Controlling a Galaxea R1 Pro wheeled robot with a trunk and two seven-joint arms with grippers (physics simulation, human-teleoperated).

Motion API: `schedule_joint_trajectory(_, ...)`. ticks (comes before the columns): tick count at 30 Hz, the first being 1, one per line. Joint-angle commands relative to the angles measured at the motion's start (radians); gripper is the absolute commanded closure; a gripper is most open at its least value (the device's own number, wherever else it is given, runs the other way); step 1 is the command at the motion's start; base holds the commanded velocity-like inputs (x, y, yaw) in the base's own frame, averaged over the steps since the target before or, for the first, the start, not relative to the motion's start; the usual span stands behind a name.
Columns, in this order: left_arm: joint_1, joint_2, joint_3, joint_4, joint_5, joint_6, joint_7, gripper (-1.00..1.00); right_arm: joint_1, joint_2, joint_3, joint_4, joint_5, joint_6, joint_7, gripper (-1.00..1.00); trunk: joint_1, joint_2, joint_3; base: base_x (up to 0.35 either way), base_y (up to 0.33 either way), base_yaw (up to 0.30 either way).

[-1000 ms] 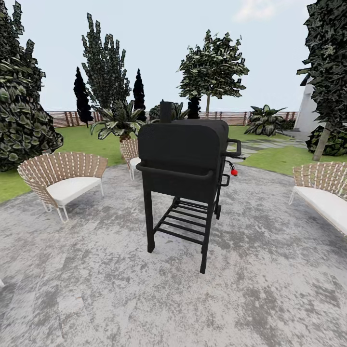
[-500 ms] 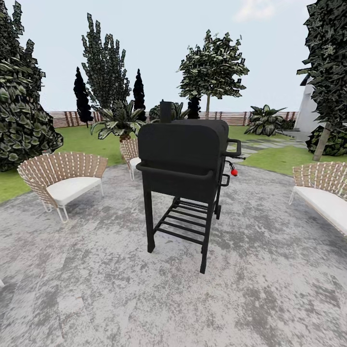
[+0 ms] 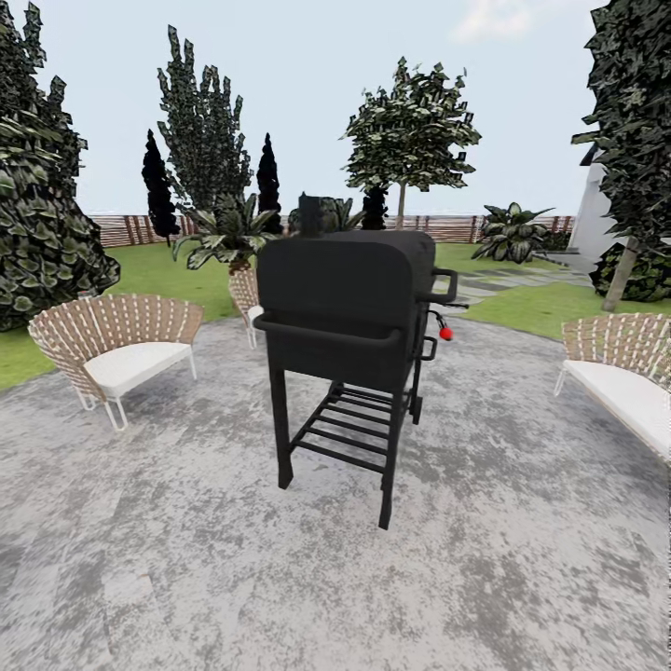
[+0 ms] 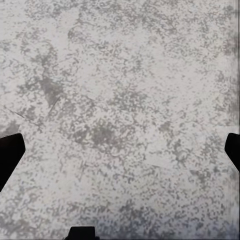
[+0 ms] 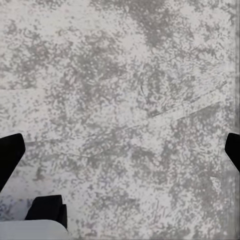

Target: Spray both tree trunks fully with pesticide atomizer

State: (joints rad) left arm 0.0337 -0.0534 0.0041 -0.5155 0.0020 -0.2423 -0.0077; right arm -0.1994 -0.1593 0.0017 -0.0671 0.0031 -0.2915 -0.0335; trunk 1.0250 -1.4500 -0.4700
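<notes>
On grey mottled stone paving (image 3: pixel 522 559), a black barbecue grill (image 3: pixel 349 321) stands at 12 o'clock; both grippers' fingers spread apart, empty; nothing sprayed yet.

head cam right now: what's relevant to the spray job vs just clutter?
Job:
- broadleaf tree, far lawn, by the fence
- second tree, right edge, trunk on the grass
- spray bottle: can't spot it

Clutter:
- black grill, dead ahead
- chair
- sofa
- palm plants

grill (image 3: pixel 340 298): matt black metal | patio floor (image 3: pixel 522 522) beneath grill: rough mottled grey stone | chairs (image 3: pixel 116 345) beside grill: woven wicker backs, smooth white cushions
</notes>
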Motion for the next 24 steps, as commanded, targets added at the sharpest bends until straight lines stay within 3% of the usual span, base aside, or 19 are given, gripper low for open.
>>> schedule_joint_trajectory(1,0.0,0.0,0.0,0.001,0.0,0.0,0.0,-1.0,0.0,0.0,0.0,0.0,0.0,0.0,0.0,-1.0,0.0,0.0,0.0,0.0,-0.278,0.0)
schedule_joint_trajectory(24,0.0,-0.002,0.0,0.006,-0.001,0.001,0.0,-1.0,0.0,0.018,0.0,0.034,0.0,0.001,0.001,-1.0,0.0,0.0,0.0,0.02,-0.294,-0.025)
